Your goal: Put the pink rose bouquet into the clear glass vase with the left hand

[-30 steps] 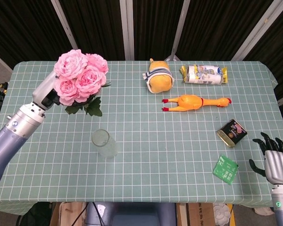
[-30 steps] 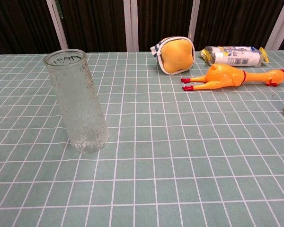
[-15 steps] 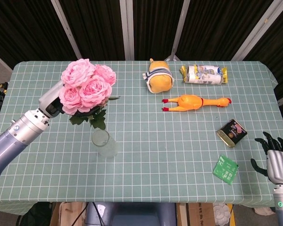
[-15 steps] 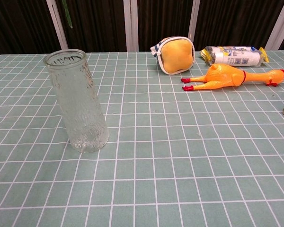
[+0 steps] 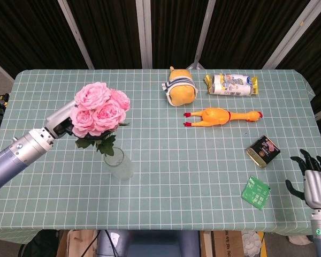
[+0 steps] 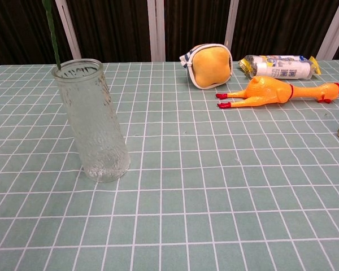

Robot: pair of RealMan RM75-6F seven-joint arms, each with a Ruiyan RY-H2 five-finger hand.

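Note:
My left hand [image 5: 60, 124] grips the pink rose bouquet [image 5: 100, 113] and holds it in the air just above and left of the clear glass vase [image 5: 118, 163]. Its green leaves hang over the vase's rim. In the chest view the ribbed vase [image 6: 94, 121] stands upright at the left, and a green stem [image 6: 51, 35] reaches down to the left edge of its mouth. The blooms and the left hand are out of that view. My right hand [image 5: 314, 182] hovers open at the table's front right corner, holding nothing.
A yellow plush toy [image 5: 181, 89], a snack packet [image 5: 230, 84] and a rubber chicken [image 5: 222, 115] lie across the back of the table. A small tin [image 5: 263, 151] and a green sachet [image 5: 255, 192] sit at the right front. The green gridded cloth [image 5: 182, 171] covers the table.
The left hand has carried the bouquet right and down from the back left toward the vase. The stem now shows at the vase's rim in the chest view. The right hand barely moved.

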